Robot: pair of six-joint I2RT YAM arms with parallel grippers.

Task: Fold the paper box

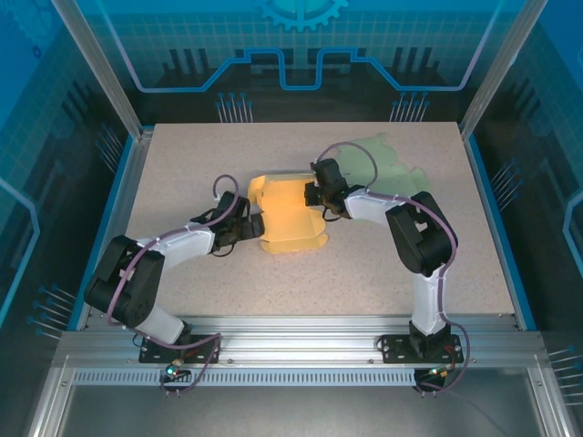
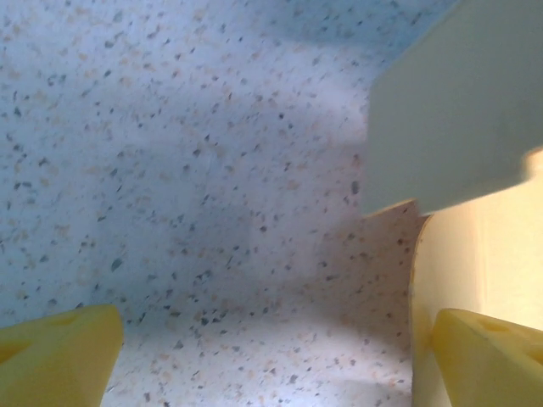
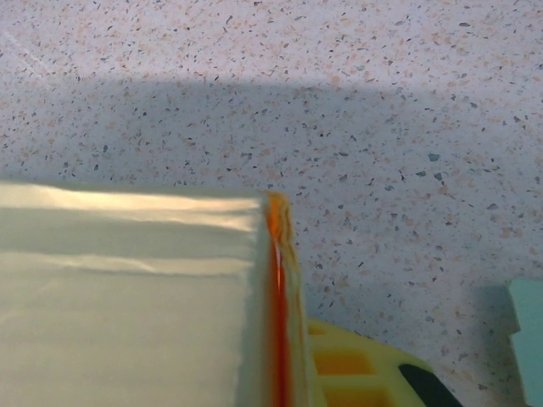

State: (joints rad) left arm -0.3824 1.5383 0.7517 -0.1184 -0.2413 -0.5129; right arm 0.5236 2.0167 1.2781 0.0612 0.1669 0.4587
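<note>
One broad table [image 1: 410, 273], matte and stone-like with fine dark and tan speckles, carries everything. Near its middle lies the box [image 1: 290, 218], thin yellow-orange paper, partly folded, with a wavy near edge and a flap at the back. Behind it to the right a sheet [image 1: 387, 168] of pale green paper with a notched outline lies flat.

The left pincer [image 1: 248, 228] sits low, just beside the box's left edge. Its blocky yellow fingers [image 2: 55, 352] are spread wide with bare table between them, and the box's wall stands close by one finger.

The right pincer [image 1: 314, 193] is at the box's back right corner, closed. A pale creased panel with an orange edge runs right up to its finger [image 3: 356, 373], so it seems to pinch that flap, though the contact itself is hidden.
</note>
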